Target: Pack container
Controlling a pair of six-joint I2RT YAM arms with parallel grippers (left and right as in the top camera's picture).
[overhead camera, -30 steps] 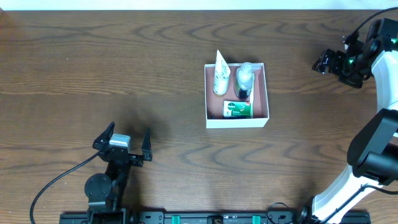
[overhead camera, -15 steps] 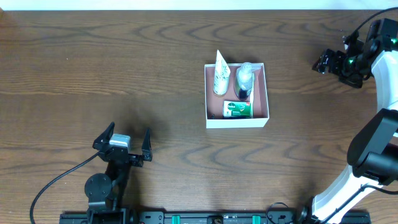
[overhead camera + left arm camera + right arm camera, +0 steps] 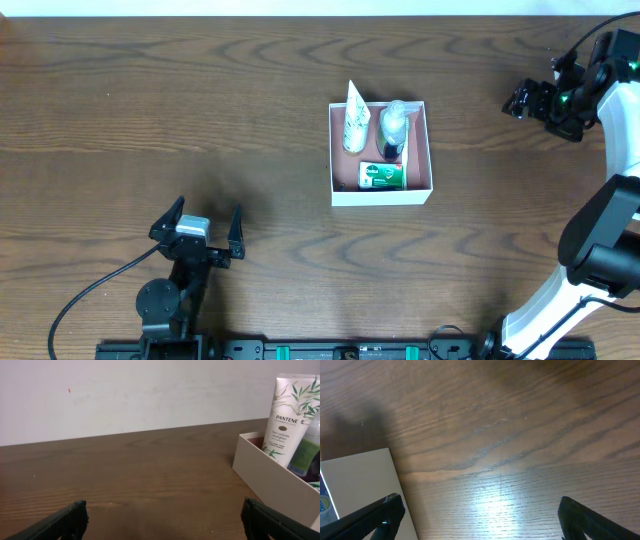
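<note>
The container [image 3: 381,197] stood on the dark, wood-grained table [image 3: 150,90], with a tube [image 3: 353,120], a bottle [image 3: 393,125] and a green packet [image 3: 382,176] inside. A pale wall [image 3: 125,395] rose beyond the container. To the container's near-left, the left pincer [image 3: 203,224] was spread and empty. To its far-right, the right pincer [image 3: 514,102] was spread too.

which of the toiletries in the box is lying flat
The small green packet, by the container's wall nearest the robot. The white Pantene tube and the clear bottle stand upright.

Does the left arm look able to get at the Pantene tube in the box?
Probably yes: the left gripper is open, only bare table lies between it and the container, and the tube rises above the wall.
</note>
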